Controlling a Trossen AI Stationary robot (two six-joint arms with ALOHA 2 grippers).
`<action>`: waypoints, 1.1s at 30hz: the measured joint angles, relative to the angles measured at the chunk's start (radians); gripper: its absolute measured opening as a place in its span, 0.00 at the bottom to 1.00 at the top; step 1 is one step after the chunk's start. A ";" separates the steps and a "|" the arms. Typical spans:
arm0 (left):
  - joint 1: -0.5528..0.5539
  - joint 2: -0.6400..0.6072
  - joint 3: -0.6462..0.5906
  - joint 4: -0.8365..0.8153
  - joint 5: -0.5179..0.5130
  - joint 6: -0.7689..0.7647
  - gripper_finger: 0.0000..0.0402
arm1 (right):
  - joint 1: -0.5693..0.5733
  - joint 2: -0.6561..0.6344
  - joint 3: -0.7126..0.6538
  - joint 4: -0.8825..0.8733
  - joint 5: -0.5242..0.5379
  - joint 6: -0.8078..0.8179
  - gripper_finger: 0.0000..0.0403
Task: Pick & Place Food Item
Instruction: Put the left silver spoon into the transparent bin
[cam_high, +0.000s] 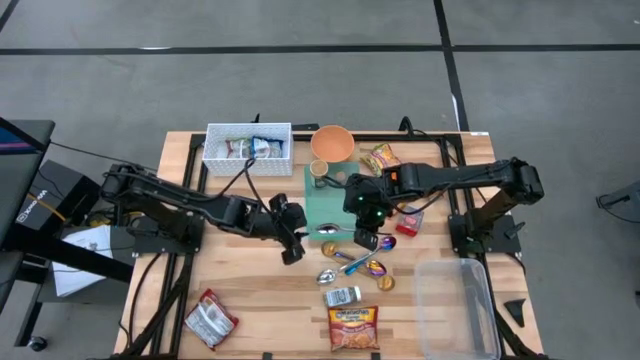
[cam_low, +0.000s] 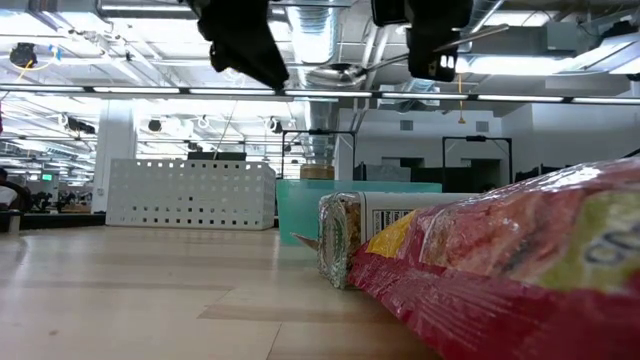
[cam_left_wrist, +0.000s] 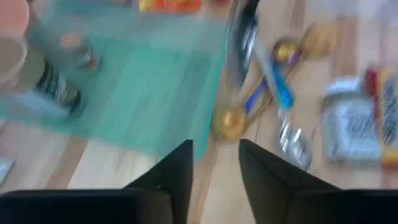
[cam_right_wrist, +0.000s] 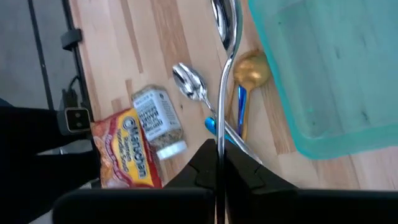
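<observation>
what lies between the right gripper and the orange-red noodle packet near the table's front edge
The right gripper, shut on a silver metal spoon, has a small grey-and-white seasoning jar and loose silver, blue and gold spoons lying between it and the orange-red noodle packet.

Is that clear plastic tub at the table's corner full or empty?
Empty: looking down from above, the clear tub shows only bare wood through its bottom, and nothing lies inside it.

Glossy metal spoon (cam_right_wrist: 225, 37), wooden table (cam_right_wrist: 143, 43)
</observation>
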 joint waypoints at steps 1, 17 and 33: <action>-0.005 -0.013 -0.007 -0.040 0.000 0.000 0.33 | 0.000 0.000 0.000 -0.010 0.000 -0.001 0.01; -0.005 -0.151 -0.016 -0.193 -0.097 -0.017 0.48 | 0.053 -0.219 0.000 -0.277 0.078 0.118 0.00; 0.004 -0.369 -0.425 0.198 -0.109 -0.211 0.40 | 0.488 -0.416 -0.001 -0.472 0.130 0.445 0.00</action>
